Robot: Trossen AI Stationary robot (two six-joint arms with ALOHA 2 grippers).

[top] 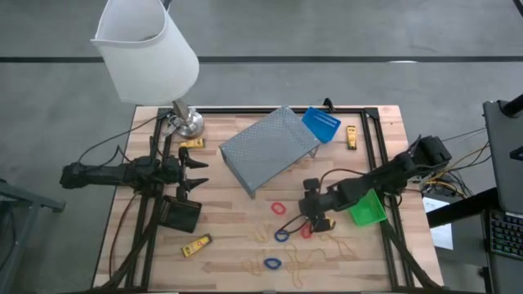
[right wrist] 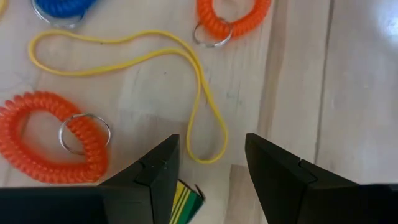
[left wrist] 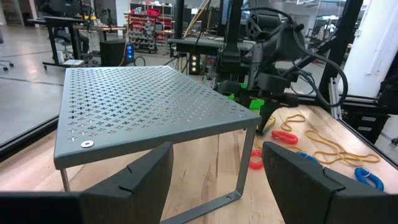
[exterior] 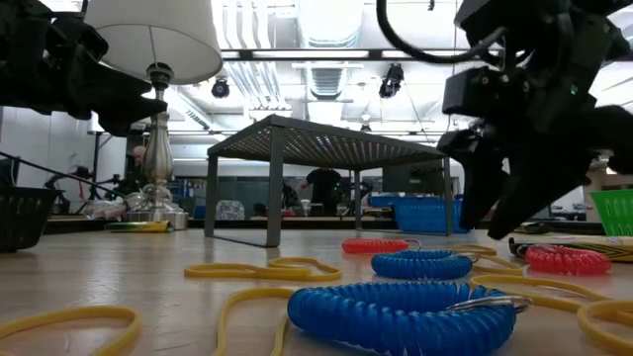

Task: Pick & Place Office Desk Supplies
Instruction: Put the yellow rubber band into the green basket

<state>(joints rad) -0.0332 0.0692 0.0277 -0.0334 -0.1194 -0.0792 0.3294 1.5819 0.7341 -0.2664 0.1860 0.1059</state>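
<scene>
Progress: early | loops (top: 280, 208) and yellow pieces (top: 196, 245) seen loose beside the metal stand (top: 270, 149) | bins (top: 366, 207) seemingly unfilled | right hand (top: 320, 220) spread over a yellow piece, nothing held | left hand (top: 196, 173) spread, idle

Evenly lit from overhead, with bright ceiling strip lights (exterior: 326, 44) glaring white in the low view. Soft, short shadows under the mesh shelf (top: 270, 147) on the bench (top: 237, 245). Nearest blue coil (exterior: 401, 316) sharp in the low view, likewise the dark arm silhouettes. Sharp wood grain in the right wrist view, slightly washed out at one corner.
</scene>
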